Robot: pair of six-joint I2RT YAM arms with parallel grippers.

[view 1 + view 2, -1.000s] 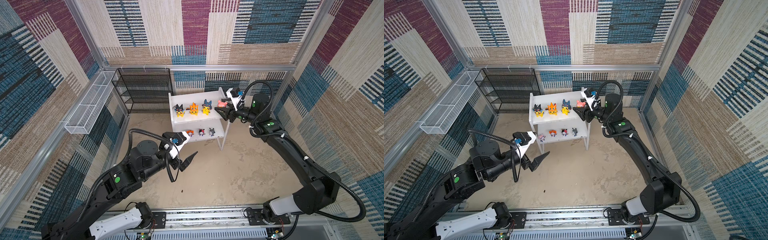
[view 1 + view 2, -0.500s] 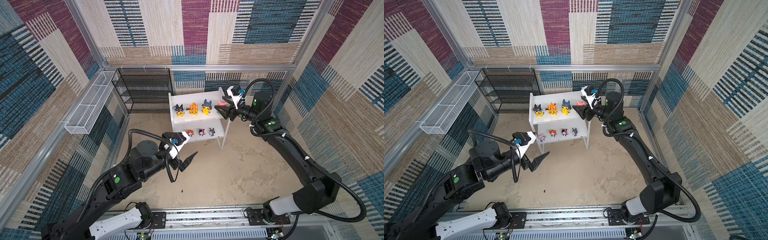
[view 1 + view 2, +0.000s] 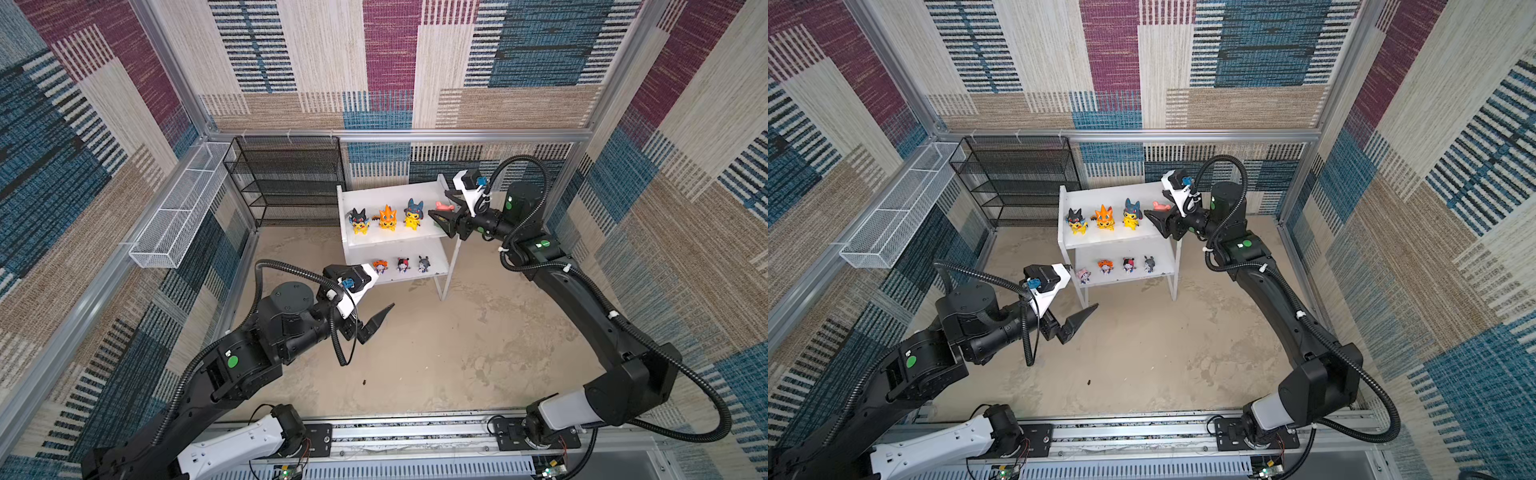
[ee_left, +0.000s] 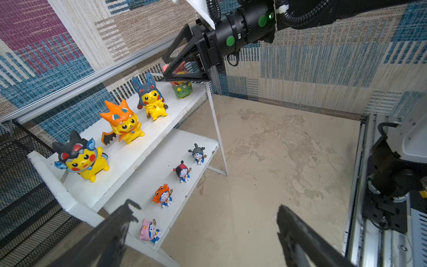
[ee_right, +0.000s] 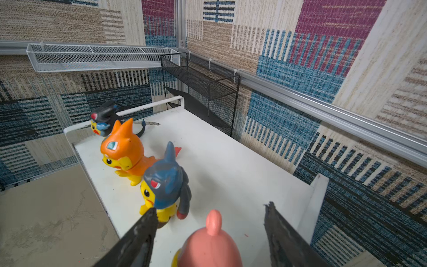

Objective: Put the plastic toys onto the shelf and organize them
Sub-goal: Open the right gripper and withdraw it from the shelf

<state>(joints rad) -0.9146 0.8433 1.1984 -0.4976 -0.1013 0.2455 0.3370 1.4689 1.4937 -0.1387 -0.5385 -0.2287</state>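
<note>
The pink-and-green toy (image 4: 183, 90) is seen standing upright at the right end of the top board of the shelf (image 3: 374, 195), just beside the raised side panel. The right gripper (image 3: 439, 203) is held around it with the jaws spread, and a gap is seen on each side in the right wrist view, so nothing is gripped. The left gripper (image 4: 205, 205) is parked in front of the shelf with its jaws wide and empty.

The black-hooded toy (image 4: 78, 159), the orange-hooded toy (image 4: 122, 124) and the blue-hooded toy (image 4: 151, 97) are lined up on the same board. The four tiny toys (image 4: 163, 197) are lined up on the lower board.

Handling is judged as light, hard plastic, smooth and top-heavy, so the toys are easily tipped. A hold is best taken across the sides of the head or body, not on the thin crest or ears.

Against the earlier frames, the right jaws are opened wider around the pink toy, which is left in place. The left arm is unchanged.
</note>
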